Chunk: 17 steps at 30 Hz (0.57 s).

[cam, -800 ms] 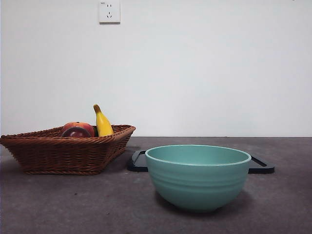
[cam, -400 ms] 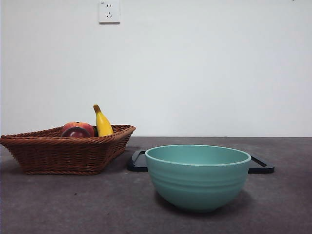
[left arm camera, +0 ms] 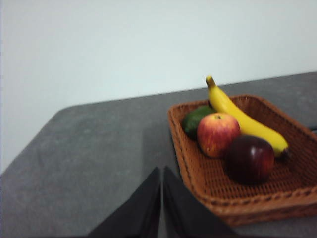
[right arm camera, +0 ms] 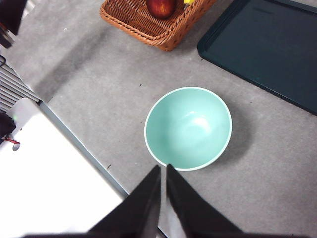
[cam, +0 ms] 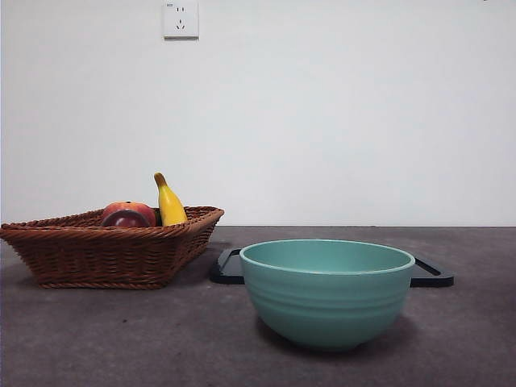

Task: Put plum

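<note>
The plum point(left arm camera: 250, 159) is dark maroon and glossy and lies in the brown wicker basket point(left arm camera: 208, 186), beside a red-orange fruit point(left arm camera: 218, 134) and a yellow banana point(left arm camera: 243, 119). In the front view the plum point(cam: 126, 218) peeks over the basket rim point(cam: 113, 242) at the left. The right wrist view shows the plum point(right arm camera: 161, 7) at the basket's edge point(right arm camera: 148, 27). My left gripper point(left arm camera: 162, 173) is shut, near the basket's outer rim and short of the plum. High up and short of the teal bowl point(right arm camera: 188, 128), my right gripper point(right arm camera: 163, 169) is shut and holds nothing.
The teal bowl point(cam: 327, 290) stands at the front centre of the grey table. A flat dark tray point(cam: 431, 274) lies behind it, also seen as the tray point(right arm camera: 267, 44) from above. A green fruit point(left arm camera: 195, 119) is in the basket. A white surface point(right arm camera: 44, 183) borders the table edge.
</note>
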Motion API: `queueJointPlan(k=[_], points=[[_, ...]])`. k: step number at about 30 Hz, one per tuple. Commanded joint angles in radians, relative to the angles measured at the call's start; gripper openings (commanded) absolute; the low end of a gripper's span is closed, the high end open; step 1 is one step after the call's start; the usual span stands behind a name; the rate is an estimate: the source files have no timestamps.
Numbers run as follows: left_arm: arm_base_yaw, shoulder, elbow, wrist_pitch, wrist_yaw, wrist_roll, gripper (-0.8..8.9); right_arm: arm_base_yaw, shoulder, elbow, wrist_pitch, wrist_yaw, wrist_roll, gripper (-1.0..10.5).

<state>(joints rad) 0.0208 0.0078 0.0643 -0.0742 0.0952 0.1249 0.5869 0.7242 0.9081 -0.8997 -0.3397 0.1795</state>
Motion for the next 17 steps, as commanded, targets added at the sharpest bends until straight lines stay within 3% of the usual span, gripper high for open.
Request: queueJointPlan(k=[1, 17], points=[[0.006, -0.005, -0.025, 0.008, -0.003, -0.023, 0.07, 0.006, 0.006, 0.016, 0.010, 0.000, -0.011, 0.1], [0.007, -0.003, -0.053, -0.113, -0.025, -0.039, 0.07, 0.006, 0.006, 0.016, 0.039, 0.000, -0.011, 0.1]])
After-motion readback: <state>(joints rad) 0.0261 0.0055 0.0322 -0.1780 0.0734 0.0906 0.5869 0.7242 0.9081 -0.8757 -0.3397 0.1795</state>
